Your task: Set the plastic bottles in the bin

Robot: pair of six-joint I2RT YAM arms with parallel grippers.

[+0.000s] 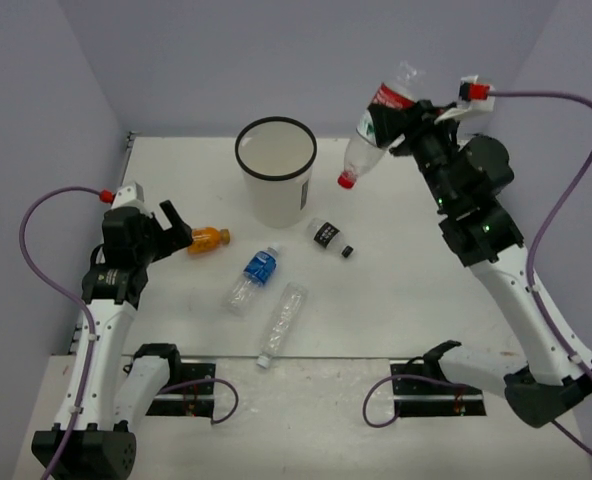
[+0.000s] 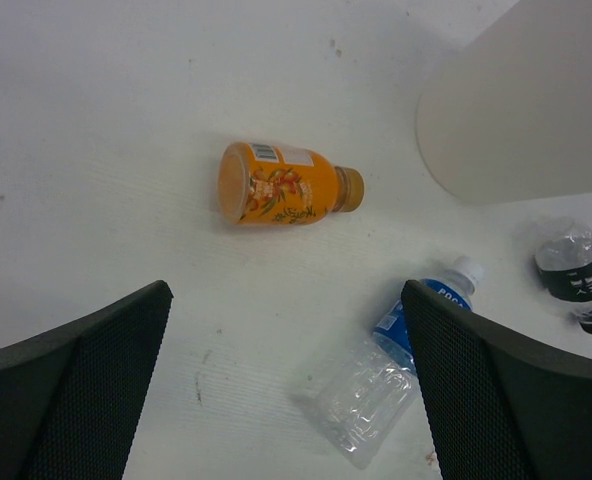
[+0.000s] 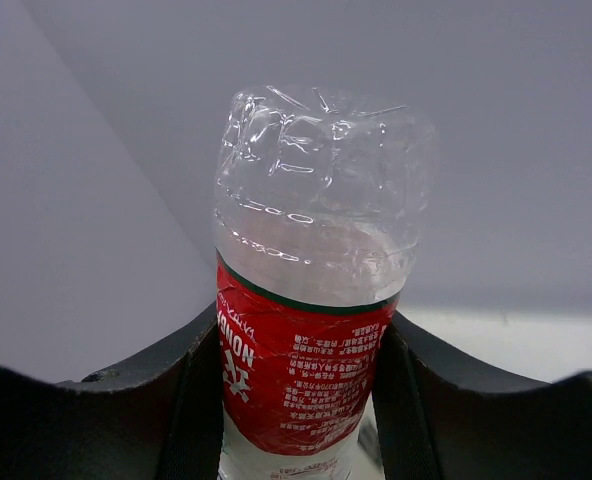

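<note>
My right gripper point(image 1: 401, 128) is shut on the clear red-labelled bottle point(image 1: 376, 120), held in the air cap-down just right of the white bin point(image 1: 275, 172); the wrist view shows the label point(image 3: 301, 375) clamped between the fingers. My left gripper point(image 1: 176, 232) is open and empty beside the orange bottle point(image 1: 207, 239), which lies on the table ahead of the fingers point(image 2: 286, 185). The blue-labelled bottle point(image 1: 254, 276) lies mid-table and also shows in the left wrist view point(image 2: 396, 375). The clear unlabelled bottle point(image 1: 282, 322) lies near the front. The black-labelled bottle point(image 1: 330, 237) lies right of the bin.
The bin's wall point(image 2: 526, 100) fills the upper right of the left wrist view. Purple walls enclose the table on the left, back and right. Cables loop off both arms.
</note>
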